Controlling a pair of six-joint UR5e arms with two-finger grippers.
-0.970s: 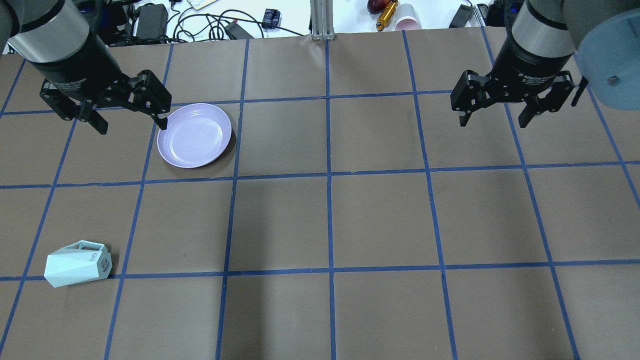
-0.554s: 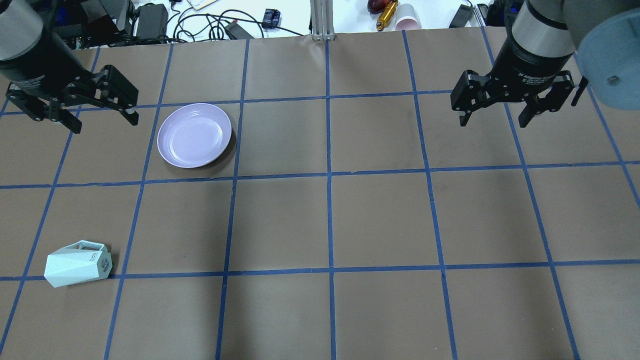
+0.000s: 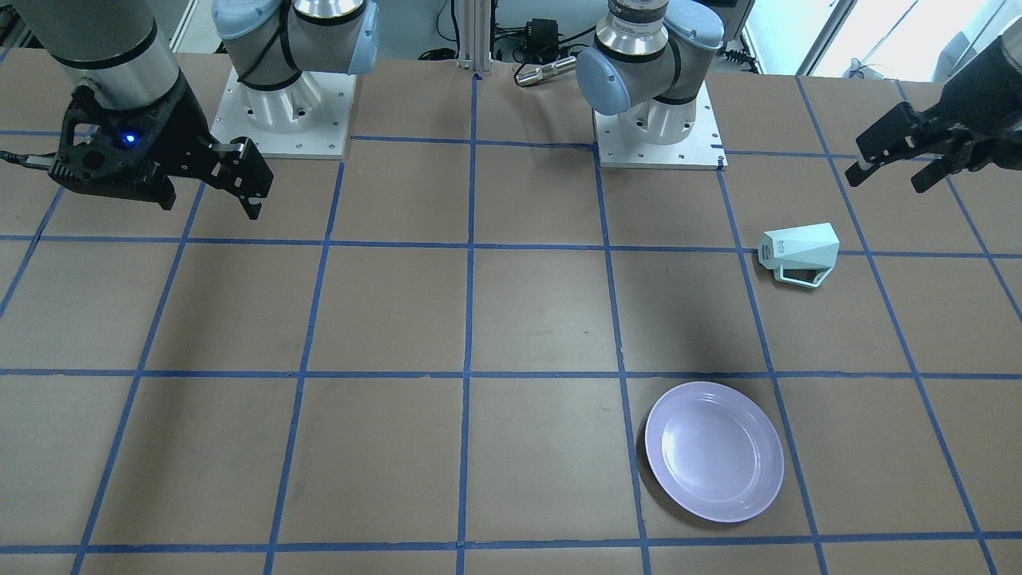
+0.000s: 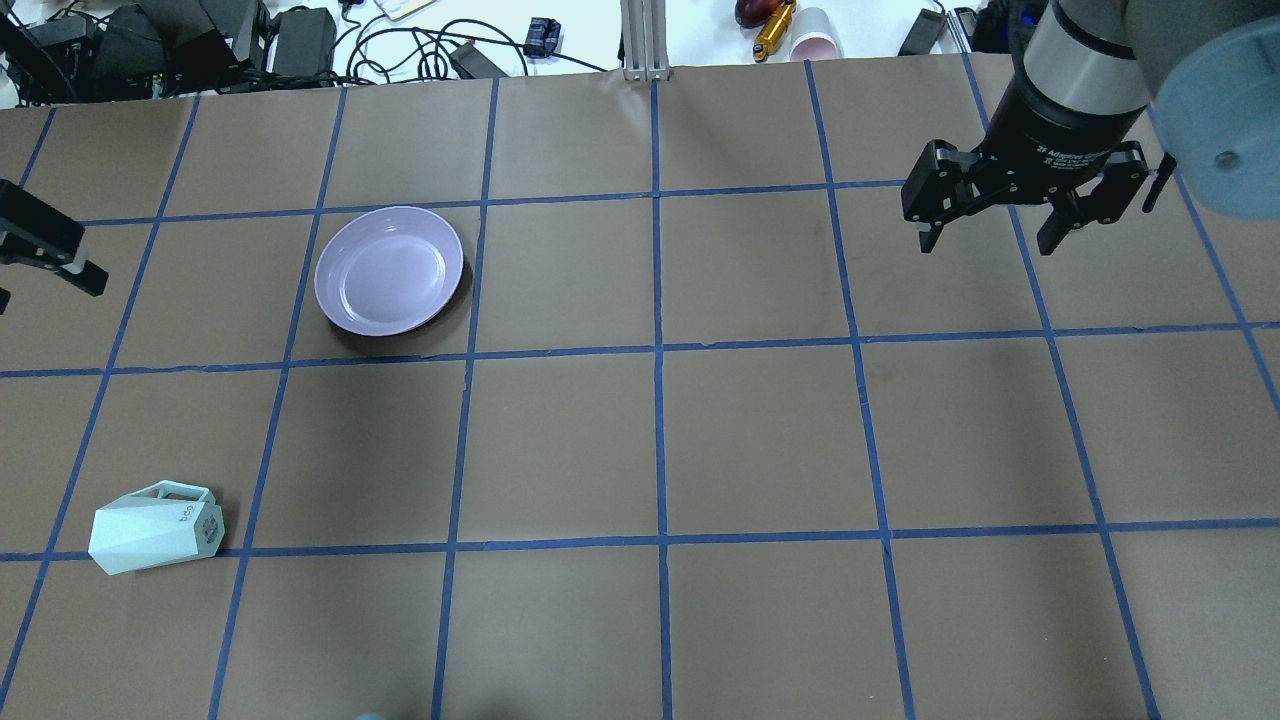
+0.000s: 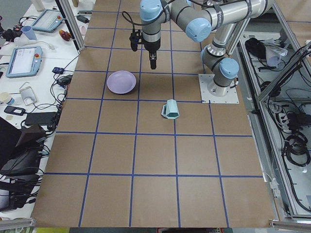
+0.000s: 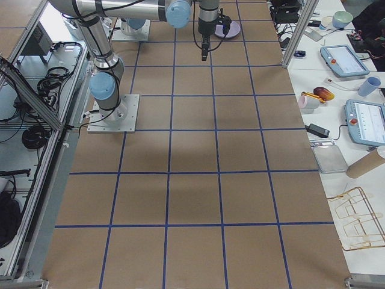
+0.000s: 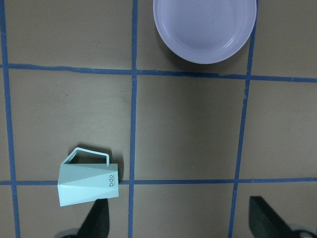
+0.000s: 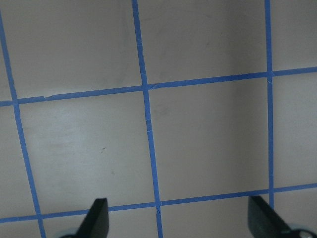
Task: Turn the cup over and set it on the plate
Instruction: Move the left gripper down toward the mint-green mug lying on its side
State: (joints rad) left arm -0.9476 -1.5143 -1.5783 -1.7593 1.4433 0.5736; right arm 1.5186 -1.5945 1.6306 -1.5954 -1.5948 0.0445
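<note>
Near robot-side edge, left end: pale mint-green faceted mug point(image 4: 155, 528) lay on side, unflipped. Round glossy lavender plate point(image 4: 388, 270) beyond, bare. Left gripper point(image 3: 886, 177) high at left edge, fingers apart, likely readying grasp; right gripper point(image 4: 988, 240) likewise apart, idle.

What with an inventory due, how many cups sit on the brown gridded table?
1: the mint cup, on its side on the robot's left, apart from the plate.

Overhead, the left edge cuts off most of the left gripper point(image 4: 45, 290); only one finger point(image 4: 55, 262) shows whole. The left wrist view's top edge clips the far rim of the plate point(image 7: 204, 29). There the cup point(image 7: 88, 184) lies on its side, inside hidden; overhead its dark mark is too small to read.
</note>
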